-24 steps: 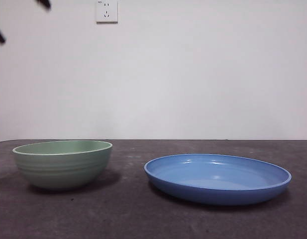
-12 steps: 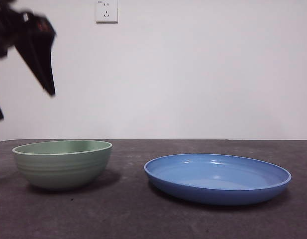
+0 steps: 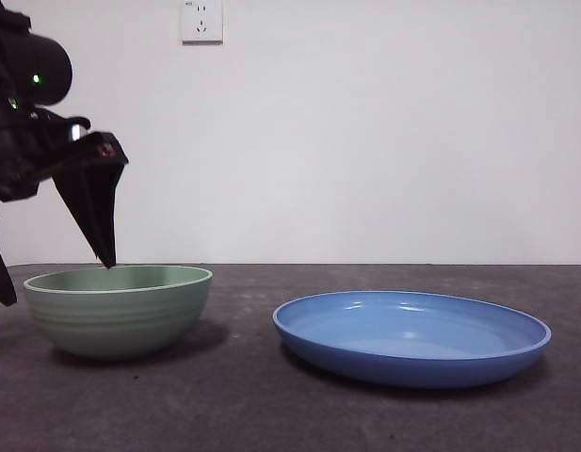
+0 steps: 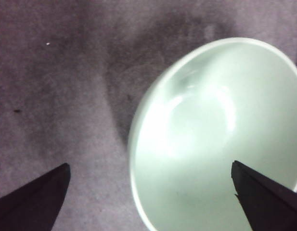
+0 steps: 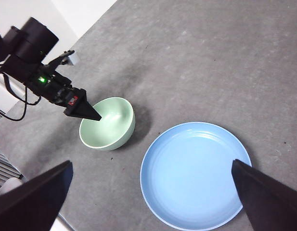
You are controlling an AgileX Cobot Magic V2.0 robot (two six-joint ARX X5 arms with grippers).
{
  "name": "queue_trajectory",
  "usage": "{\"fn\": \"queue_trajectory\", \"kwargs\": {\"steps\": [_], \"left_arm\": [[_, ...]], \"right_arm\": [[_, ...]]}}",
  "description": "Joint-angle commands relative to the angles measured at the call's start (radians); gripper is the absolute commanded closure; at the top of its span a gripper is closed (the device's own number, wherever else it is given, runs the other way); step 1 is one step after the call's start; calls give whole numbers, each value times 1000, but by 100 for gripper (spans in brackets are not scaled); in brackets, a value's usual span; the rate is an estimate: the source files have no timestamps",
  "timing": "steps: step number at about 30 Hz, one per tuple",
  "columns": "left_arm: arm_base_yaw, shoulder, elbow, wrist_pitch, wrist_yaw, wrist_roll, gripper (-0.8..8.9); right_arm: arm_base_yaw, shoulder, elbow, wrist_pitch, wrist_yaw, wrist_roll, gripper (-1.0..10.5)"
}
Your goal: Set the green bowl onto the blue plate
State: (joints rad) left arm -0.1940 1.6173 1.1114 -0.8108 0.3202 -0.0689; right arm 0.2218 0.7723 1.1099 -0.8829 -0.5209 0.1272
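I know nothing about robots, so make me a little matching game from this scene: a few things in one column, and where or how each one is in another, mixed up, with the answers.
Things:
1. green bowl
2. blue plate
3. left gripper
4. right gripper

Descriptions:
A. open, high above the table, holding nothing
B. empty, on the table beside the bowl, not touching it
C. open, jaws straddling the bowl's rim, one over the inside and one outside
D. upright on the table, with nothing inside

Pairs: 1-D, 2-B, 3-C, 4-A
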Motion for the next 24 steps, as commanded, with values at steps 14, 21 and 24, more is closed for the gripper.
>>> {"fn": "queue_trajectory", "kwargs": {"steps": [14,21,24], "left_arm": [[-1,54,22,30,1,5,674],[-2,78,22,26,1,4,721],[-2,78,22,29,1,4,764]], "right_arm": [[3,4,18,8,-2,-2,313],[3,4,18,10,-2,-2,313],[3,4,18,11,-2,-2,313]]}}
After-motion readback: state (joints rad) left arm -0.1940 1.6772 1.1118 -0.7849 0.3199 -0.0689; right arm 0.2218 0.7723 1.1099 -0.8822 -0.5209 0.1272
